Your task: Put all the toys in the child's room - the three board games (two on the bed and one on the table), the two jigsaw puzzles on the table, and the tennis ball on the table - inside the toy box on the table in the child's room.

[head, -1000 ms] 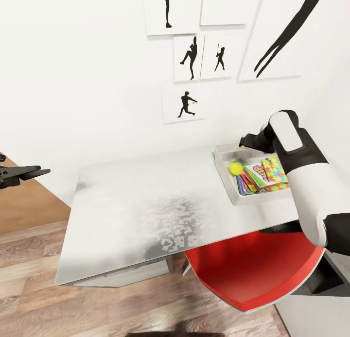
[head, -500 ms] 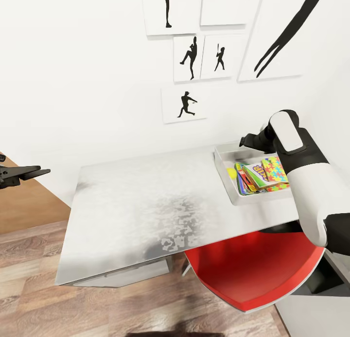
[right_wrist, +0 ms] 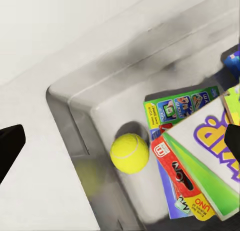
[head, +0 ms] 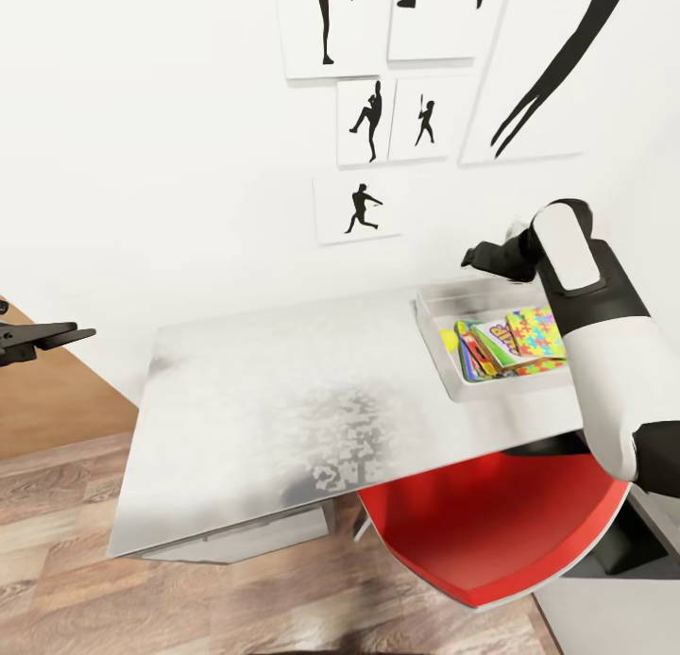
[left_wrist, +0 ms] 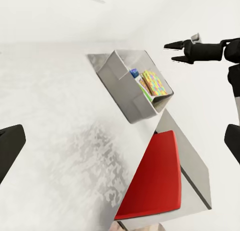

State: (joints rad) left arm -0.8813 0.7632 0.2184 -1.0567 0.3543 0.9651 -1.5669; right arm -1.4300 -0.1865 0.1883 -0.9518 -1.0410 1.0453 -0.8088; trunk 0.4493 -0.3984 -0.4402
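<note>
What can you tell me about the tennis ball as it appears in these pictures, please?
The tennis ball is small, round and yellow-green, with a fuzzy-looking surface and a pale curved seam. It lies inside the toy box, near one corner, resting on the grey floor beside the stacked game boxes and apparently touching their edge. Nothing grips it. In the head view it shows only as a yellow sliver at the left end of the box's contents.

both pincers (head: 469,257) (head: 87,334) agape — empty
</note>
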